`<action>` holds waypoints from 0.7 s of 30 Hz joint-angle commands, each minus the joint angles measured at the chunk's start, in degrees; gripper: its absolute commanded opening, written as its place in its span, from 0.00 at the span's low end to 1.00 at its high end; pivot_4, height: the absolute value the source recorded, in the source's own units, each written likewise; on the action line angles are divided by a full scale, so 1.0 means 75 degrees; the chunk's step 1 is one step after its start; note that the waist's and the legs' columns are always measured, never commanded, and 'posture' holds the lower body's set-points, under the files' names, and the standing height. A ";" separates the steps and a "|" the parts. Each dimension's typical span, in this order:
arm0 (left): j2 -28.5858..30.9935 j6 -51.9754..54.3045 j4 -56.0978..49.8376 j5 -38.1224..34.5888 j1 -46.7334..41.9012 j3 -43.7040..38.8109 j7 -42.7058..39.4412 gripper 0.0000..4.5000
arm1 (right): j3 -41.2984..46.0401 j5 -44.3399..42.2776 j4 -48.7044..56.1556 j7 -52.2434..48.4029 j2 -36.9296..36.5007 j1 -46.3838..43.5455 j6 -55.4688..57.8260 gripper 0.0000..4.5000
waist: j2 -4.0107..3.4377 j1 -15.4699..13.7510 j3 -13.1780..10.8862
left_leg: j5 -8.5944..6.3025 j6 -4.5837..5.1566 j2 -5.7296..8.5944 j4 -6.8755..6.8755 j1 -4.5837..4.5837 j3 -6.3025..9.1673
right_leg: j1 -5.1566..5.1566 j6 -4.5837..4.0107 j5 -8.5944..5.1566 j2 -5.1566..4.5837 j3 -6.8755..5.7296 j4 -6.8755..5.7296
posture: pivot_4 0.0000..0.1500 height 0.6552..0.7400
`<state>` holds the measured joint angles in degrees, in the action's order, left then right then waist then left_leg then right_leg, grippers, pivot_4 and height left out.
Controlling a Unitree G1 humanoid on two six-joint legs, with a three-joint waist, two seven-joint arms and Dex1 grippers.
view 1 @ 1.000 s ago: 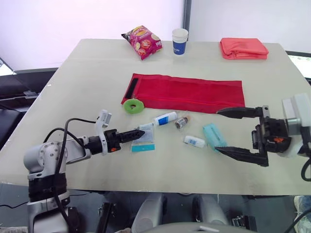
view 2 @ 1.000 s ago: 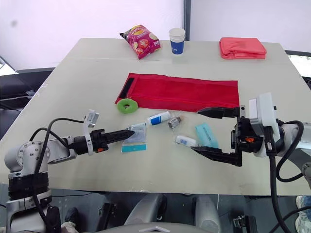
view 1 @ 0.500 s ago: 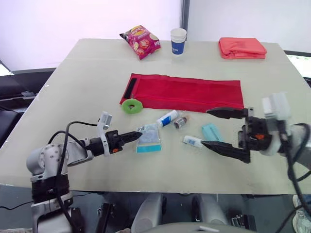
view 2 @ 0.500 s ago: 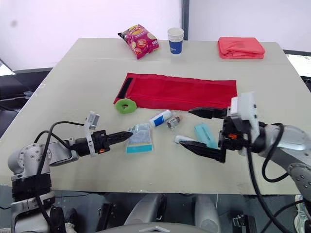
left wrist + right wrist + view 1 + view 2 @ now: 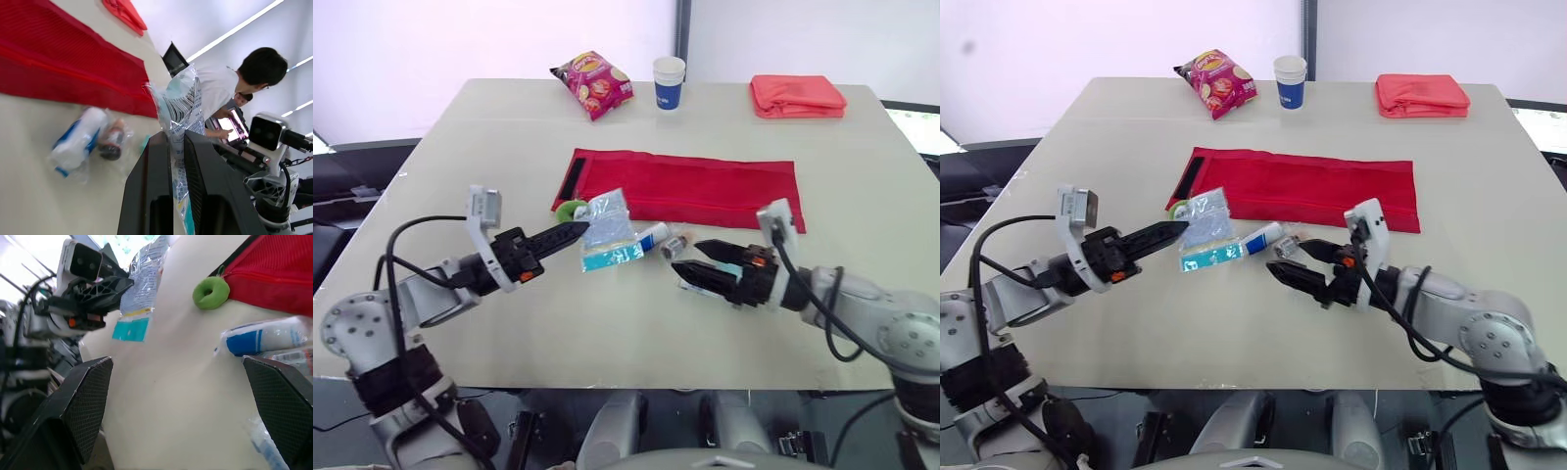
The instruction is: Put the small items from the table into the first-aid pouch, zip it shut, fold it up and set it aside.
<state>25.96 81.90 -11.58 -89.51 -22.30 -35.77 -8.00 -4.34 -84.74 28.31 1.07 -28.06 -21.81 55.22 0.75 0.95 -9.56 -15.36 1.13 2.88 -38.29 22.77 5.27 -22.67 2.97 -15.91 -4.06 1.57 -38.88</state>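
The red first-aid pouch (image 5: 690, 186) lies spread flat at mid-table. My left gripper (image 5: 576, 231) is shut on a clear packet with a teal strip (image 5: 607, 231), held in the air near the pouch's left end. In the left wrist view the packet (image 5: 178, 112) sits pinched between the black fingers (image 5: 151, 196). A green ring (image 5: 211, 292) lies by the pouch corner, partly hidden behind the packet. A white-and-blue tube (image 5: 652, 235) and a small vial (image 5: 675, 245) lie on the table. My right gripper (image 5: 697, 266) hangs open in the air beside them, over a teal packet (image 5: 729, 258).
At the far edge stand a chips bag (image 5: 592, 83), a paper cup (image 5: 668, 80) and a folded red cloth (image 5: 798, 95). A person (image 5: 220, 98) sits beyond the table in the left wrist view.
My left gripper has lifted the clear packet off the table and carried it toward the pouch. My right arm has swung in to the left and come down next to the small items.
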 commanded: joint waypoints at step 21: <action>0.0385 -0.4204 -0.1678 -0.2715 0.0694 0.2719 0.2714 0.00 | 0.0174 -0.1688 -0.0810 0.2143 0.2079 -0.1124 -0.1213 0.01 | -0.0003 0.0002 -0.0001 | 0.0001 0.0002 0.0002 0.0000 -0.0001 -0.0027 | -0.0011 -0.0001 0.0000 0.0050 -0.0008 -0.0005 | 1.00 1.00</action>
<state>28.02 51.41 -22.01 -108.75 -17.07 -15.54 13.28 -3.84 -95.98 20.41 17.34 -12.80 -28.82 46.78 0.73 0.96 -9.56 -15.35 1.15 2.90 -38.29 22.77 5.07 -22.75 2.96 -15.91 -3.68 1.51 -38.93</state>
